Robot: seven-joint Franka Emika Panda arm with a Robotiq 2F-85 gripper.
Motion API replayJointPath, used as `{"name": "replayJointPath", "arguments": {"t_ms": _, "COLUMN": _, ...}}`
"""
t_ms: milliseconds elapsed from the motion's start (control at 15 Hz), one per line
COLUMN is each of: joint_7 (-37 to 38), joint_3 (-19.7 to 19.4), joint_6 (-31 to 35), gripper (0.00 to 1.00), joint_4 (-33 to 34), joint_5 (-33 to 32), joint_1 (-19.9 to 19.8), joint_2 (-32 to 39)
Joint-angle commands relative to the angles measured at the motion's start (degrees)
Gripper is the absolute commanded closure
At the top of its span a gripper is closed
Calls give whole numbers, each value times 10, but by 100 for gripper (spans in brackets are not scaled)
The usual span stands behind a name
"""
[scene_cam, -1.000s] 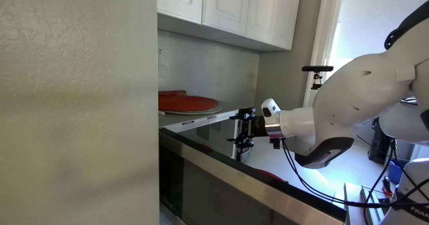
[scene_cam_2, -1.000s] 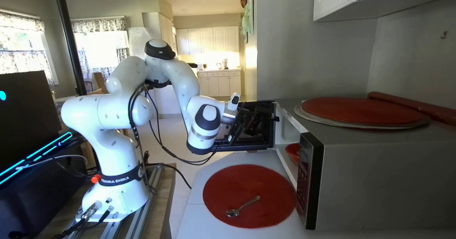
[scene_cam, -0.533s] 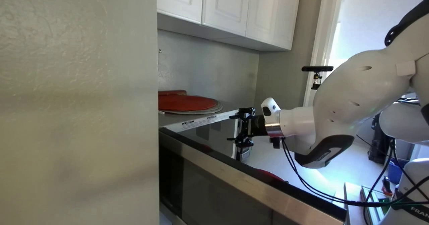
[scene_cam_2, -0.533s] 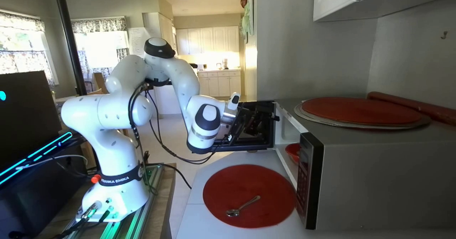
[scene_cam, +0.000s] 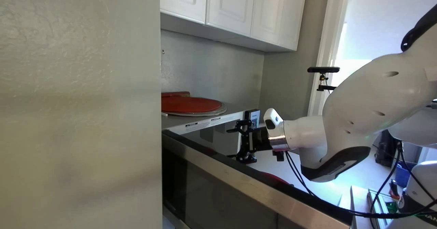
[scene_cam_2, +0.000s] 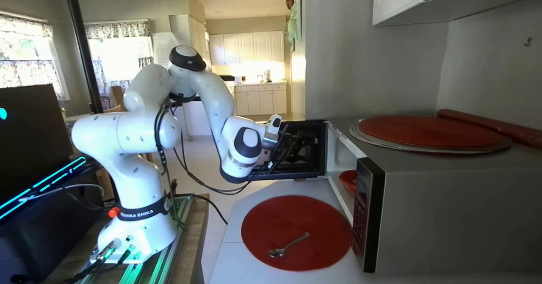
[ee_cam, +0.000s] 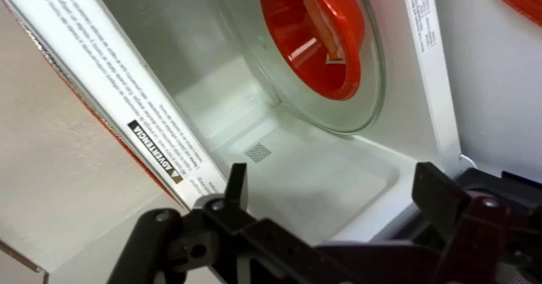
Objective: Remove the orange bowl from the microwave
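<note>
The orange bowl [ee_cam: 292, 30] sits on the glass turntable inside the microwave [ee_cam: 313, 186], with an orange-and-white item in it. In an exterior view part of the bowl [scene_cam_2: 348, 180] shows through the opening, behind the button panel of the microwave [scene_cam_2: 449, 216]. In an exterior view with the microwave's open door [scene_cam: 239, 181] in front, the bowl is hidden. My gripper [ee_cam: 331, 178] is open and empty, its fingers wide apart. It is outside the opening, near the inner side of the door, as both exterior views show [scene_cam: 232, 143] [scene_cam_2: 307, 142]. The bowl is ahead, apart from the fingers.
A flat red-orange round mat [scene_cam_2: 296, 233] with a spoon [scene_cam_2: 289, 246] lies on the white counter in front of the microwave. More round mats [scene_cam_2: 427, 131] and a red roll [scene_cam_2: 491, 127] lie on top. White cabinets [scene_cam: 232, 10] hang above. Cables [scene_cam: 304, 181] hang below the arm.
My gripper has moved down and slightly back from the microwave opening, mostly within the last half second. It stays open. The bowl and door have not moved.
</note>
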Motion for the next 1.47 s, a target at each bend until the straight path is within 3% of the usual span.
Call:
{"name": "replayJointPath", "arguments": {"t_ms": 0, "joint_7": -8, "joint_3": 28, "joint_6": 11, "gripper": 0, "joint_4": 14, "joint_5": -8, "joint_1": -38, "joint_2": -5}}
{"name": "replayJointPath", "arguments": {"t_ms": 600, "joint_7": 1, "joint_3": 84, "joint_6": 5, "gripper": 0, "joint_4": 85, "joint_5": -2, "joint_1": -108, "joint_2": -29}}
{"name": "replayJointPath", "arguments": {"t_ms": 800, "joint_7": 7, "joint_3": 89, "joint_6": -20, "gripper": 0, "joint_4": 95, "joint_5": 24, "joint_1": -106, "joint_2": -33}}
{"name": "replayJointPath", "arguments": {"t_ms": 867, "joint_7": 5, "joint_3": 81, "joint_6": -13, "gripper": 0, "joint_4": 81, "joint_5": 1, "joint_1": -101, "joint_2": -16}}
{"name": "replayJointPath", "arguments": {"t_ms": 1400, "joint_7": 6, "joint_3": 82, "joint_6": -18, "gripper": 0, "joint_4": 85, "joint_5": 3, "joint_1": -102, "joint_2": -17}}
